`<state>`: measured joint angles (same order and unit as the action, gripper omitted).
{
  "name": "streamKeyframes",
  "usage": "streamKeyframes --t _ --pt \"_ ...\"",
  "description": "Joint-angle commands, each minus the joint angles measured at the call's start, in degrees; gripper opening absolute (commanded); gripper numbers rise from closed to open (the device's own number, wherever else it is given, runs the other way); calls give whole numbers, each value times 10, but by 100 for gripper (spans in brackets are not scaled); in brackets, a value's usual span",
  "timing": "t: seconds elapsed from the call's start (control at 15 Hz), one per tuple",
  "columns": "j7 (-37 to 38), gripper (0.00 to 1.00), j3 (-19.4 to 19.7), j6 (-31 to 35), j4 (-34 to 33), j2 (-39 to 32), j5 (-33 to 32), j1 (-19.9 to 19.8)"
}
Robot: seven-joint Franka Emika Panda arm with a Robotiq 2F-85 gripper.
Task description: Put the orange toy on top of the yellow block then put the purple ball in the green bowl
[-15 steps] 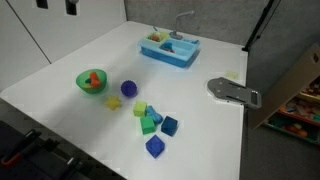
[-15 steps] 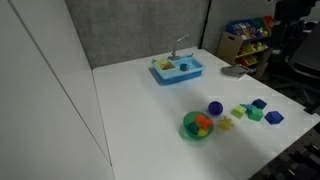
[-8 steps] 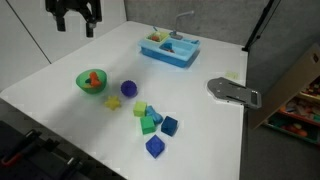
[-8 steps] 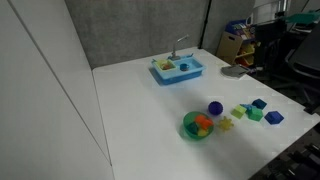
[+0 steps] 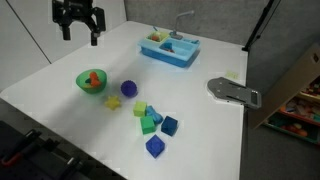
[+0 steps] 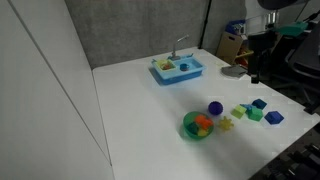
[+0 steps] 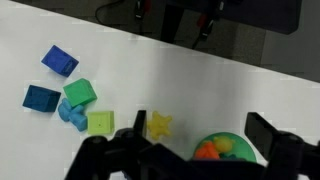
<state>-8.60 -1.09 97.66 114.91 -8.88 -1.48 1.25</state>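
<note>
The green bowl [image 5: 91,84] [image 6: 199,127] [image 7: 232,146] holds the orange toy [image 5: 94,78] [image 6: 203,124] [image 7: 208,152] and a small yellow piece. The purple ball [image 5: 128,88] [image 6: 215,108] lies beside the bowl; it is hidden in the wrist view. The pale yellow block [image 5: 140,108] [image 6: 240,111] [image 7: 100,122] sits among green and blue blocks. My gripper [image 5: 79,33] [image 6: 254,68] [image 7: 200,130] is open and empty, high above the table, beyond the bowl.
A flat yellow star [image 5: 113,102] [image 7: 159,125] lies next to the bowl. A blue toy sink [image 5: 170,48] [image 6: 178,68] stands at the back. A grey metal piece [image 5: 232,92] lies near the table edge. Blue blocks [image 7: 60,60] lie apart.
My gripper has come into view from the top of the exterior views and moved lower and closer to the table. The objects have not moved.
</note>
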Motion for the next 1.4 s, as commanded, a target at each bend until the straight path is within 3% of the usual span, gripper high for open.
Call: streamKeyframes --t 0.0,0.6,0.93,1.33 --pt "1 100 -6 -2 -4 -12 -12 4" --pt "-9 100 -41 76 -9 -84 -65 46" --pt "-24 100 -55 194 7 -102 -78 55" --pt "-19 100 -64 340 43 -108 -45 49"
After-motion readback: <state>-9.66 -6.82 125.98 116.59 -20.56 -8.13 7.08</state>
